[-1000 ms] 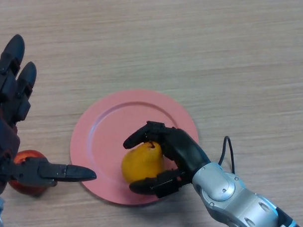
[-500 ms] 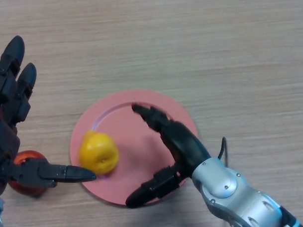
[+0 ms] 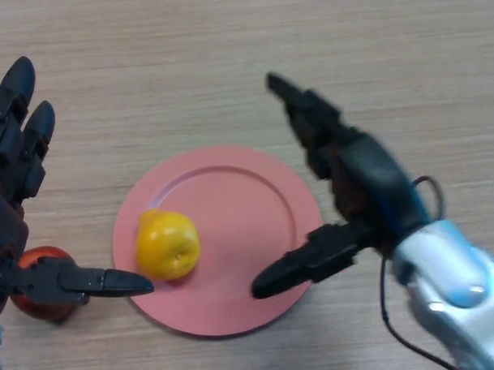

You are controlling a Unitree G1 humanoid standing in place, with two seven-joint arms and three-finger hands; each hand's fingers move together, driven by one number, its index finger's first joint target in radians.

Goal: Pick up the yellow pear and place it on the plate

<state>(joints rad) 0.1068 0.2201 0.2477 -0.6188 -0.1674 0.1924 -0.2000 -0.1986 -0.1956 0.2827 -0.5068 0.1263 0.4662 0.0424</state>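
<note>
The yellow pear (image 3: 167, 244) lies on its side on the left part of the pink plate (image 3: 240, 226), with no hand touching it. My right hand (image 3: 357, 185) is open above the plate's right edge, fingers straight and pointing away, thumb spread toward the plate. At the left edge my left hand (image 3: 20, 185) is open, its thumb stretched out just below and left of the pear.
A red apple (image 3: 39, 277) rests on the wooden table at the lower left, partly hidden under my left hand's thumb. The plate sits in the middle of the table.
My right hand let go of the pear, opened and lifted up and to the right. The pear rolled to the plate's left side. The left hand stayed put.
</note>
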